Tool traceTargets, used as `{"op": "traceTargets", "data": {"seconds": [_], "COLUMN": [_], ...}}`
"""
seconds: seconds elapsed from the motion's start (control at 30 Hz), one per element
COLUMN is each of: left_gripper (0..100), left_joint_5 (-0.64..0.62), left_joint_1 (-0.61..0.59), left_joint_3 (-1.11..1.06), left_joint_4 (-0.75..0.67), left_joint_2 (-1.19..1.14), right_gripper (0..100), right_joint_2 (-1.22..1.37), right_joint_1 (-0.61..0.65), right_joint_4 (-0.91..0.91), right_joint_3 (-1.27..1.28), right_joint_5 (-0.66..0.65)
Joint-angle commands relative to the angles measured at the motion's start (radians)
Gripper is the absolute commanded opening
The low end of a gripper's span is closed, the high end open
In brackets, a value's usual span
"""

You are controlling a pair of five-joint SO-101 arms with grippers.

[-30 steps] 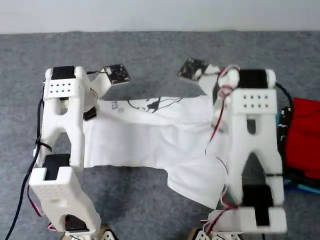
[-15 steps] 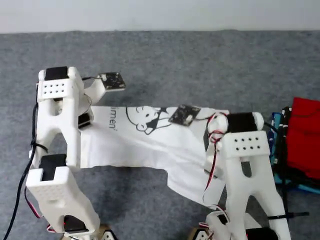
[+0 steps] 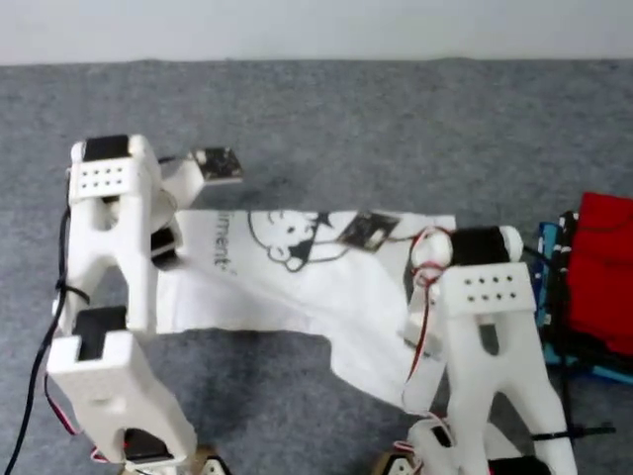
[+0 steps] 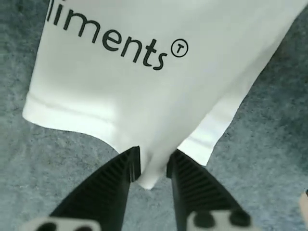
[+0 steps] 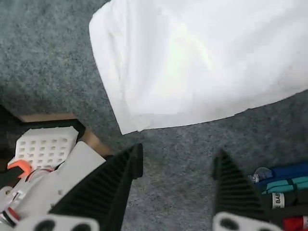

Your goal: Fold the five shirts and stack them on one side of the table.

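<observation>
Grey felt covers the bench point(image 3: 326, 109). From above, the white shirt point(image 3: 297, 287) lies spread across its middle, print toward the far side. The left wrist view adds that the left pincer point(image 4: 153, 173) is opening around a shirt corner. The right wrist view shows the right pincer point(image 5: 178, 178) gaping over bare felt beside the shirt. At the right edge sits a folded stack point(image 3: 603, 257), red on top.

Right arm point(image 3: 490, 327) and left arm point(image 3: 109, 247) are both chunky white plastic with black servos point(image 3: 480, 242) and dotted grids point(image 3: 104, 178). Red-white wires point(image 3: 425, 297) behind the right jaws, black cable point(image 3: 45, 346) behind the left ones. Ribbed black fingers point(image 4: 108, 187).
</observation>
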State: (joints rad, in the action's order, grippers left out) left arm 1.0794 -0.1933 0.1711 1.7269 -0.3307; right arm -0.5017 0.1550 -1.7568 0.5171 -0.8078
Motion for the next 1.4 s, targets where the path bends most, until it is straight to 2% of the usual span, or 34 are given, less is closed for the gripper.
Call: {"op": "traceTargets", "data": {"seconds": [0.0,0.17,0.4,0.5,0.63,0.73,0.83,0.93,1.07,1.2,1.37], "left_gripper": [11,15,15,13,1,1,1,1,1,1,1], "left_joint_5": [-0.005,-0.003,-0.002,-0.023,-0.222,-0.422,-0.609,-0.723,-0.798,-0.804,-0.804], "left_joint_1": [-0.006,-0.006,-0.028,-0.026,0.005,0.038,0.078,0.114,0.124,0.1,0.078], "left_joint_3": [0.001,0.001,0.001,-0.001,-0.008,-0.008,-0.008,-0.024,-0.053,-0.05,-0.05], "left_joint_4": [0.028,0.028,0.026,0.017,-0.075,-0.126,-0.184,-0.265,-0.371,-0.373,-0.373], "left_joint_2": [0.132,0.252,0.368,0.361,0.264,0.175,0.112,0.052,-0.057,-0.175,-0.253], "right_gripper": [30.7,30.7,30.7,29.9,15.4,0.1,3.5,0.9,1.0,1.0,1.0], "right_joint_2": [-0.041,-0.027,0.093,0.16,0.286,0.392,0.495,0.602,0.748,0.891,1.012], "right_joint_1": [0.008,0.002,-0.002,-0.002,-0.013,-0.016,-0.018,-0.018,-0.067,-0.142,-0.177], "right_joint_4": [-0.041,-0.038,-0.035,0.03,0.208,0.312,0.363,0.427,0.513,0.532,0.476], "right_joint_3": [-0.063,-0.163,-0.247,-0.281,-0.315,-0.365,-0.43,-0.483,-0.552,-0.647,-0.749], "right_joint_5": [0.025,0.026,0.028,0.068,0.199,0.292,0.354,0.382,0.382,0.382,0.382]}}
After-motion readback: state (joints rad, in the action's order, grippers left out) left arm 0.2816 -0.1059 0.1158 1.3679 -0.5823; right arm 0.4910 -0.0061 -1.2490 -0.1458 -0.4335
